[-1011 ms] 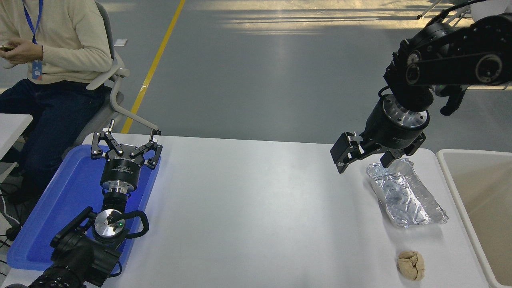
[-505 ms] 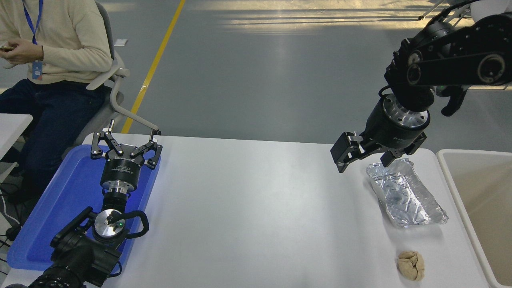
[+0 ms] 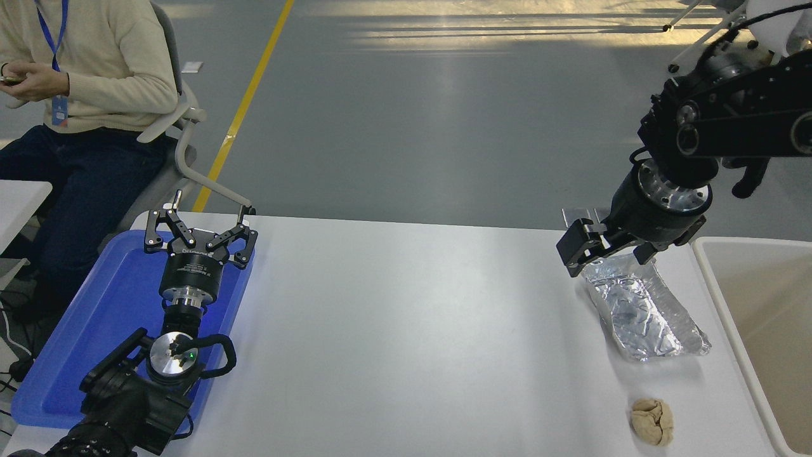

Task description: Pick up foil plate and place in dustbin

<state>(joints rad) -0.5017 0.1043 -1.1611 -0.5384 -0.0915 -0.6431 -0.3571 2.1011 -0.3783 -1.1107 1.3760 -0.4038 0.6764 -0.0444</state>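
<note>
The right hand (image 3: 610, 252) is hovering open over the far end of the foil plate (image 3: 642, 311) (light, flimsy, easily crushed); gripping its wrinkled rim looks best.

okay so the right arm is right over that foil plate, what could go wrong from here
The right gripper hangs open over the far end of the foil plate, not its middle, so the thin wrinkled wall could crumple or slip out of the jaws. A plate held by one end may tip and catch the dustbin rim. The paper ball lies near and could get knocked.
</note>
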